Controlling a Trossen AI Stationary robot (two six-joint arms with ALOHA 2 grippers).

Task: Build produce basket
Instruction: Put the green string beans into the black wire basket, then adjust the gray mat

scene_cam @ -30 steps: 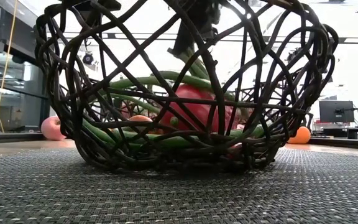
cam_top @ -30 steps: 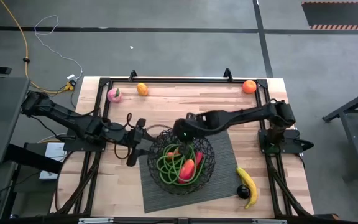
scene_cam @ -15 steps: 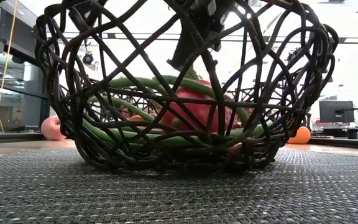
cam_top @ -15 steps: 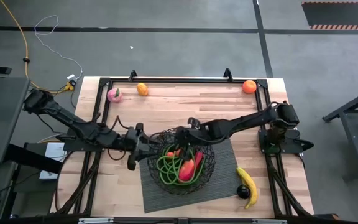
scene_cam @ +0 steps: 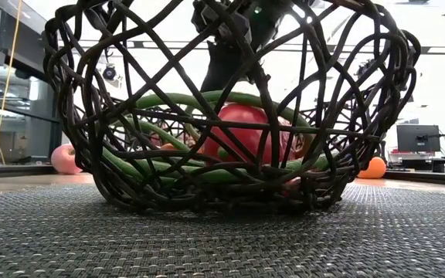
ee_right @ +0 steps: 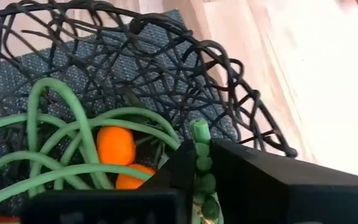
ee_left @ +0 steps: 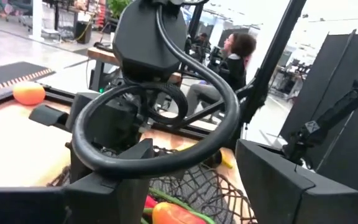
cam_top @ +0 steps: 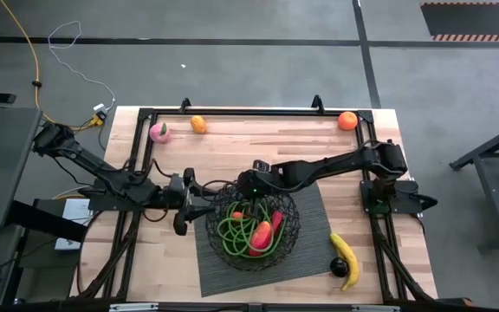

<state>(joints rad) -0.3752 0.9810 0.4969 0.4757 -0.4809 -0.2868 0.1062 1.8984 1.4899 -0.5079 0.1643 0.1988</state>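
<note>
Your right gripper point(cam_top: 248, 185) is inside the basket point(cam_top: 290, 224), fingers narrow around a green bean point(ee_right: 201, 163): placement step. Next, release it fully. Your left gripper point(cam_top: 184, 204) waits part-open beside the basket.
</note>
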